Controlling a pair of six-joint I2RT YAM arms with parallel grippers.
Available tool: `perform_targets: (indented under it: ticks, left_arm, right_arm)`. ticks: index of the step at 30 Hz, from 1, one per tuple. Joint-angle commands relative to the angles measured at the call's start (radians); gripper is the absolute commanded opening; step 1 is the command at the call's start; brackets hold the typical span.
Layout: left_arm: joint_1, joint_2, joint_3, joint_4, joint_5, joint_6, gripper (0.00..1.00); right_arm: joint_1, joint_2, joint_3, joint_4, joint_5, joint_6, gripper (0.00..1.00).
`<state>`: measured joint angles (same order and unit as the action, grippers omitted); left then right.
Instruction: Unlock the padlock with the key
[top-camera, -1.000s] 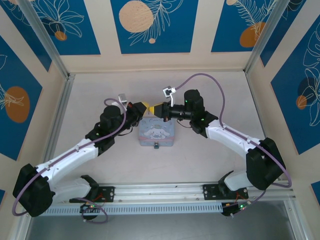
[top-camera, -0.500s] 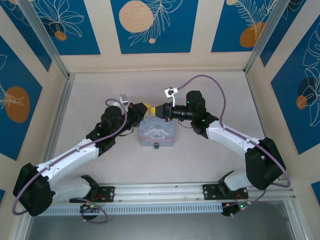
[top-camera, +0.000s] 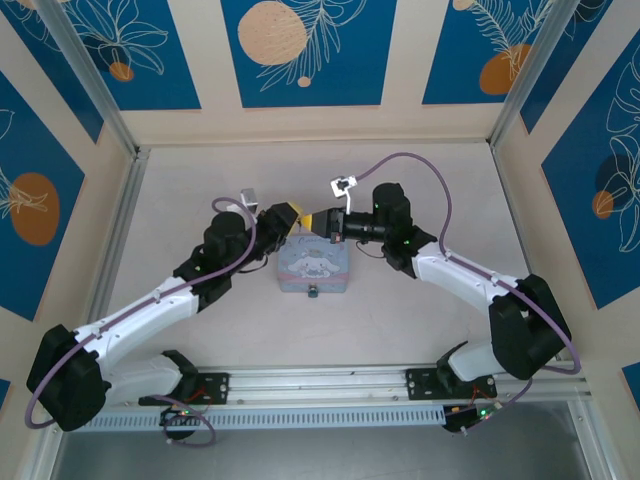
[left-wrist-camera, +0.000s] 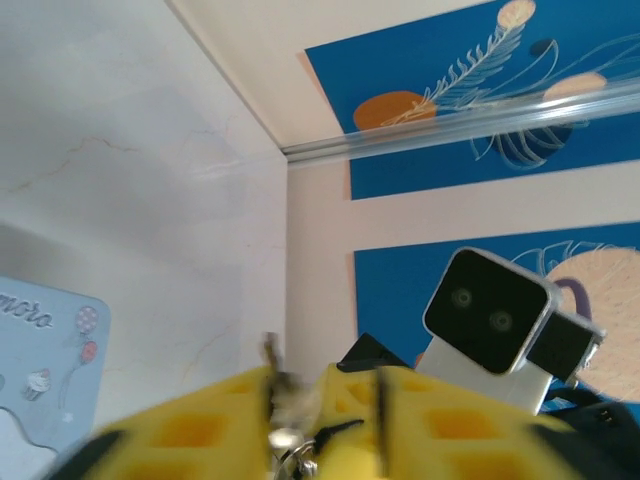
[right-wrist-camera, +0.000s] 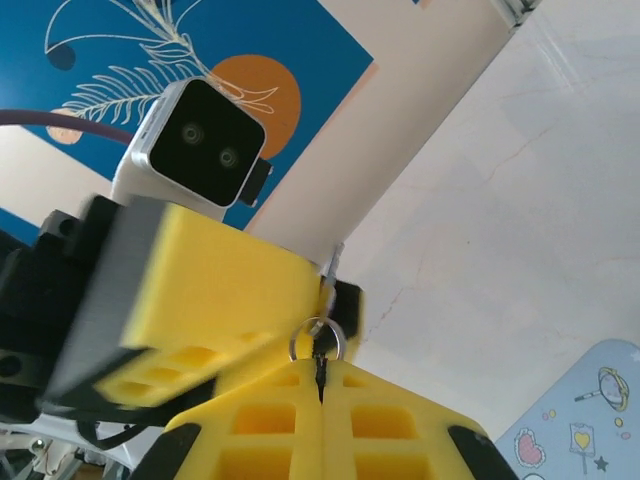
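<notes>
The key (right-wrist-camera: 334, 260) is a thin metal sliver gripped in my right gripper, its tip poking past the yellow fingers (right-wrist-camera: 200, 290). The same key (left-wrist-camera: 272, 372) looks blurred between the left fingers, with its ring (left-wrist-camera: 285, 440) below. My right gripper (top-camera: 318, 220) meets the left one tip to tip above the tin's far edge. Its fingers (right-wrist-camera: 280, 420) are shut, a thin dark link pinched in their seam just under the key ring (right-wrist-camera: 318, 340). The tiny dark padlock (top-camera: 313, 291) hangs at the front edge of the tin, apart from both grippers.
The pastel-blue cartoon tin (top-camera: 315, 265) lies on the pale table below both grippers; its corner shows as tin (left-wrist-camera: 40, 330) and tin (right-wrist-camera: 590, 410). Blue patterned walls enclose the table, with a metal rail (top-camera: 320, 385) along the near edge.
The yellow fingertips, touching a second ago, have drawn slightly apart. The left gripper has shifted a little; the right one has eased slightly right.
</notes>
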<state>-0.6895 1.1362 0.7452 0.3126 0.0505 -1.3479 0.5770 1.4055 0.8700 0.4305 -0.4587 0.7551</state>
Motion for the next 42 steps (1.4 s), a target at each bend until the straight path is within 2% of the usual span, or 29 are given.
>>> perform_targets:
  ticks: [1,4,6,12,16,25,33,42]
  left_arm:
    - [-0.002,-0.002,0.038,-0.051,-0.02,0.046,0.61]
    - [0.025,-0.024,0.028,-0.079,-0.021,0.063,0.81]
    - [0.038,-0.047,0.009,-0.091,-0.024,0.069,0.87]
    - [0.044,-0.079,-0.052,-0.07,0.002,0.058,0.9]
    - [0.041,-0.065,-0.076,-0.001,0.048,0.043,0.85]
    - [0.02,-0.006,-0.081,0.092,0.09,0.029,0.59]
    - [0.001,0.043,-0.086,0.138,0.09,0.013,0.52]
    - [-0.019,0.106,-0.081,0.178,0.094,-0.005,0.47]
  right_arm:
    - [-0.022,-0.008,-0.05,0.028,0.055,0.112,0.0]
    - [-0.044,-0.028,-0.102,0.07,0.096,0.208,0.0]
    - [-0.052,-0.051,-0.129,0.089,0.128,0.263,0.0]
    - [-0.034,-0.132,-0.181,0.032,0.32,0.458,0.0]
    - [0.012,-0.17,-0.203,-0.01,0.472,0.584,0.0]
    - [0.141,-0.183,-0.195,-0.142,0.762,0.822,0.0]
    - [0.173,-0.146,-0.189,-0.105,0.81,0.904,0.0]
    - [0.188,-0.108,-0.168,-0.055,0.815,0.908,0.0]
